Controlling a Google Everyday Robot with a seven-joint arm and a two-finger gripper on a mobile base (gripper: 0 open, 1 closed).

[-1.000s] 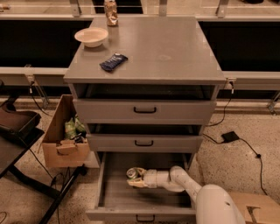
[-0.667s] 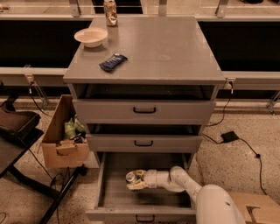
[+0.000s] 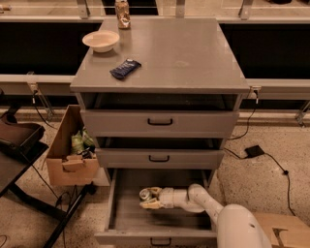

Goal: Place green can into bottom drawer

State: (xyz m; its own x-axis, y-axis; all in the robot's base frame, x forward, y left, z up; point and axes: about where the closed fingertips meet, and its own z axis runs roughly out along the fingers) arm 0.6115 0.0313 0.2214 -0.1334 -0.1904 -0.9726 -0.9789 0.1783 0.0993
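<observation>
Grey bottom drawer (image 3: 130, 219) pulled open: my gripper (image 3: 147, 199) reaches inside, jaws releasing the green can (image 3: 144, 193), its side mostly hidden.

Dim warm overhead light, gripper (image 3: 148, 199) low inside shadowed bottom drawer (image 3: 160, 222)

Bowl (image 3: 100, 40), tan can (image 3: 122, 7) & blue packet (image 3: 125, 68) sat on counter (image 3: 193, 58), well above fingers (image 3: 151, 205) of gripper (image 3: 145, 198), itself low in frame. Cardboard box (image 3: 63, 167) stood to their left, black adapter (image 3: 254, 151) up-right.
</observation>
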